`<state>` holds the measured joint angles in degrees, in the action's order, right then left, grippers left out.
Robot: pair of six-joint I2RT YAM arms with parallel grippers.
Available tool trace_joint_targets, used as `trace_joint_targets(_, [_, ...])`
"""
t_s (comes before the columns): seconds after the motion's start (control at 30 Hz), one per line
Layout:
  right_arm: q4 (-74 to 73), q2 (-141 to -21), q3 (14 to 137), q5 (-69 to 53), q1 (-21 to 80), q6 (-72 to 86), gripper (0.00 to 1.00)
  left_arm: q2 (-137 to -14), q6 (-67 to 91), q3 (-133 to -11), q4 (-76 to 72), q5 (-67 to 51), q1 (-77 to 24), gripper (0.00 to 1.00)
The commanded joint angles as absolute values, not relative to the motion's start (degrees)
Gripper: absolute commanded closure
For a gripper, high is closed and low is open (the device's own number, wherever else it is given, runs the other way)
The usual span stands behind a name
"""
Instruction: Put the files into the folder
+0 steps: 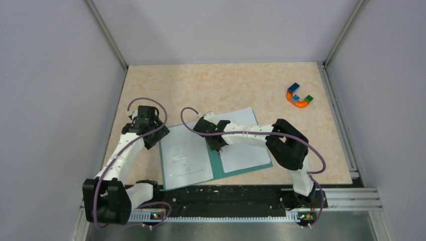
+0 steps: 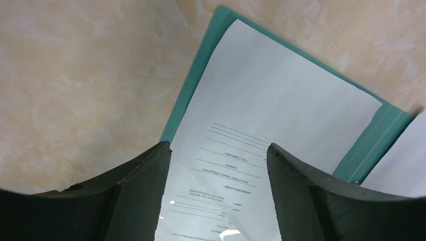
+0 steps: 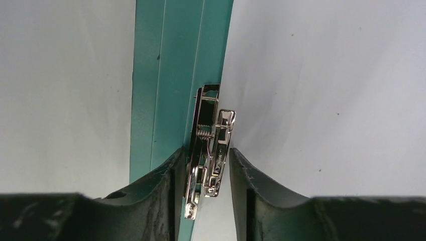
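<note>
The tan marbled table [image 1: 226, 85] carries the teal folder [image 1: 217, 165], which lies opened flat near its front edge, between the two arms. As thin card or plastic, the folder looks light and floppy. It would likely sag if lifted by a corner, so a cover is best taken at its free long edge and swung over while the spine rests on the table.

One file lies on each cover. The printed sheet [image 1: 186, 160] is on the left cover, within its border on the far and left edges as the left wrist view shows. The blank sheet [image 1: 243, 155] is on the right cover. Both are limp, slick paper, easily creased or slid out of square. They seem better nudged flat toward the spine than pinched in the middle.

The left gripper [image 2: 218, 150] hangs over the printed sheet's far-left part with its jaws spread wide and nothing between them.

The right gripper [image 3: 206, 155] sits at the spine, its jaws narrowed to either side of the metal clip [image 3: 211, 145]. Whether they press it or only bracket it cannot be told. The clip is small, hard, sprung and shiny, so its lever would probably need a firm, square pinch.
</note>
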<state>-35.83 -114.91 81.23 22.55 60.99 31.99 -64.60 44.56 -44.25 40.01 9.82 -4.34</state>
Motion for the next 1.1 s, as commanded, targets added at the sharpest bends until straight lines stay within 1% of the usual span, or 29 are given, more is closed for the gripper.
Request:
trace_joint_targets(0.0, [-35.95, -115.95, 81.45, 23.77, 61.08, 31.62, 0.69, -62.98, 40.94, -46.39, 39.71, 7.51, -2.58, 0.24])
trace_joint_targets(0.07, [-35.68, -115.52, 80.48, 23.16, 60.69, 31.80, 0.77, -63.07, 39.99, -46.26, 38.97, 5.98, -2.11, 0.24])
trace_joint_targets(0.2, [-33.42, -113.15, 77.37, 20.39, 58.86, 31.89, 0.89, -63.69, 39.02, -45.67, 37.38, 2.71, -1.53, 0.24])
trace_joint_targets(0.43, [-25.02, -106.86, 68.89, 10.74, 53.30, 32.07, 0.98, -65.70, 39.38, -44.84, 36.35, 1.54, -1.02, 0.23])
trace_joint_targets(0.53, [-22.03, -104.61, 65.47, 6.96, 50.67, 32.17, 1.00, -65.98, 39.38, -45.26, 36.74, 3.72, -0.54, 0.23])
trace_joint_targets(0.63, [-18.99, -102.19, 62.64, 2.56, 48.28, 32.18, 1.00, -66.72, 39.45, -45.19, 36.89, 4.97, -0.35, 0.23])
trace_joint_targets(0.83, [-16.55, -97.82, 60.84, -2.57, 44.97, 31.81, 1.00, -69.68, 40.62, -43.27, 35.19, 3.33, 2.43, 0.23])
trace_joint_targets(1.07, [-16.58, -91.66, 60.56, -5.83, 41.72, 31.40, 1.00, -72.59, 41.42, -41.06, 33.35, 3.09, 4.54, 0.30])
